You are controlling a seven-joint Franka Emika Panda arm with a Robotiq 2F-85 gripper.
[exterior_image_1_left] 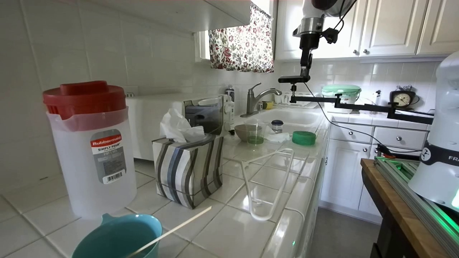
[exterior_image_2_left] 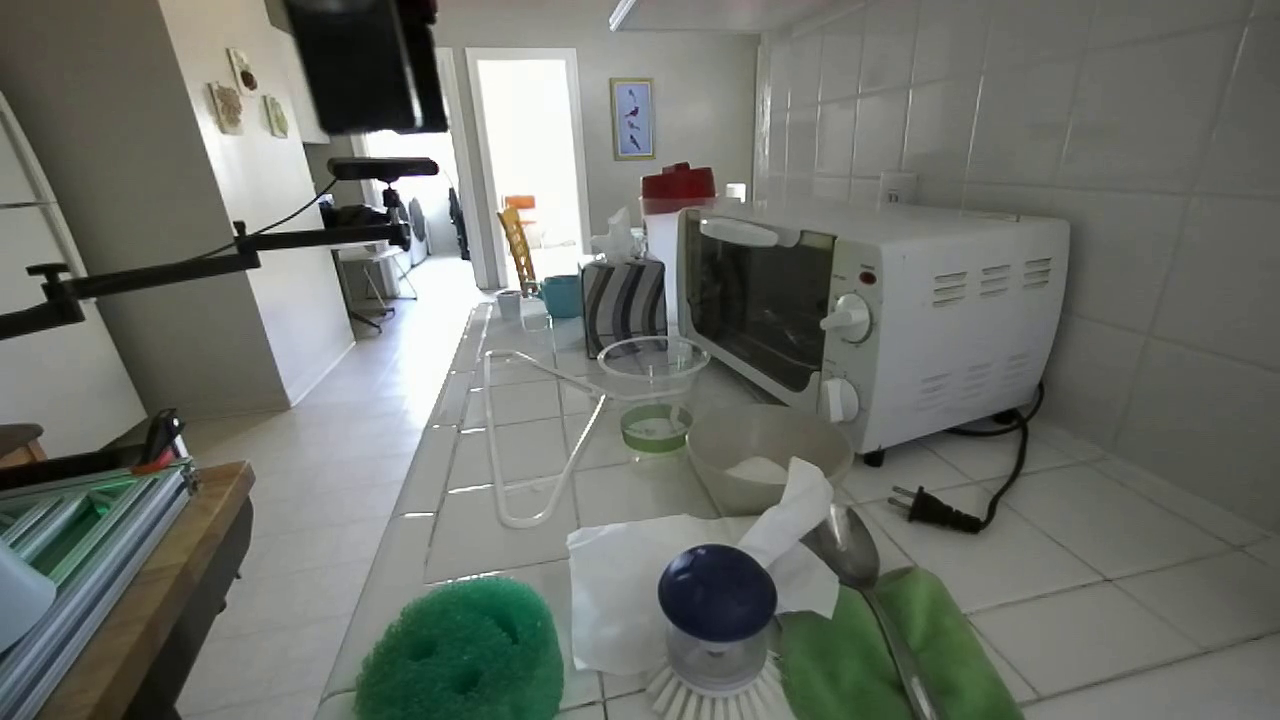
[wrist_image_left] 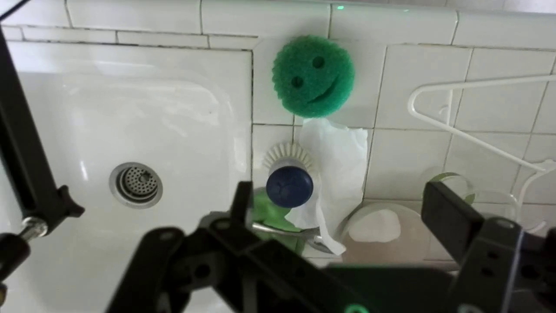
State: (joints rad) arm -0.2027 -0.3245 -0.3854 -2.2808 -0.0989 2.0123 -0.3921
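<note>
Sitting ctr of wrist view: brush (wrist_image_left: 289,176), prob. light; blue knob (wrist_image_left: 289,188) likely stiff, maybe slick, best gripped by its sides; bristles (wrist_image_left: 283,151) would flex. Pincer (wrist_image_left: 341,202) above, spread, holding nothing. Paper towel (wrist_image_left: 341,174) right of brush, contact unclear, looks soft. Green scrubber (wrist_image_left: 313,76) upper ctr, bowl (wrist_image_left: 404,243) lower right.

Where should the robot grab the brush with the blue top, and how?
Probably by its round blue knob, coming straight down from above. The brush stands upright on its bristles, so the knob sticks up on top with nothing covering it.
</note>
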